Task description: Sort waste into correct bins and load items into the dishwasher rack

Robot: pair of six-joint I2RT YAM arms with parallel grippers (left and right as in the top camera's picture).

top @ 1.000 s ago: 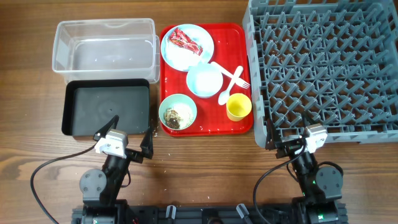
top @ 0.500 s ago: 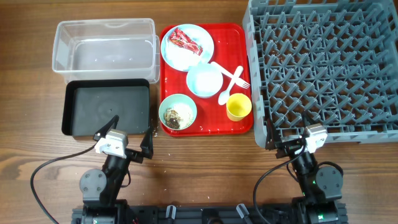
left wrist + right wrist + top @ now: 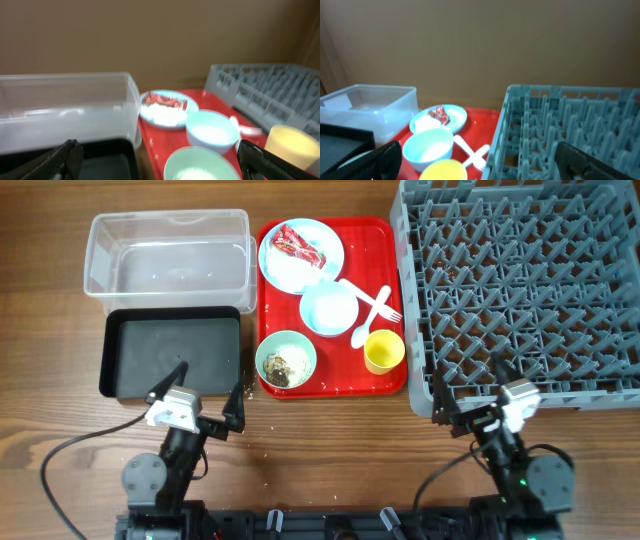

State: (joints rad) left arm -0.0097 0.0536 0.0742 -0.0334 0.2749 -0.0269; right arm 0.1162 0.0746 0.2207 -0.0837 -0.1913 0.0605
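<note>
So nothing sorted yet: wrapper (image 3: pixel 300 248) on plate (image 3: pixel 285 272), far end of red tray (image 3: pixel 330 385). L gripper (image 3: pixel 210 383) & R gripper (image 3: pixel 466 388) wide open, empty, near edge. Next prob: L gripper reaches far, pinches wrapper.

Desk from above: the dishwasher rack (image 3: pixel 520 280) fills the far right corner. Left of it, the serving tray (image 3: pixel 380 240) carries a plate (image 3: pixel 338 250) at the back, the wrapper (image 3: pixel 300 246) on it, possibly over a napkin (image 3: pixel 283 270). A bowl (image 3: pixel 329 310) sits behind a second bowl (image 3: pixel 300 345) holding scraps (image 3: pixel 282 366). The fork (image 3: pixel 372 300), spoon (image 3: pixel 362 328) and cup (image 3: pixel 384 352) lie along the serving tray's right side. The tub (image 3: pixel 168 220) sits toward the far left corner, the shallow tray (image 3: pixel 108 355) just before it.
</note>
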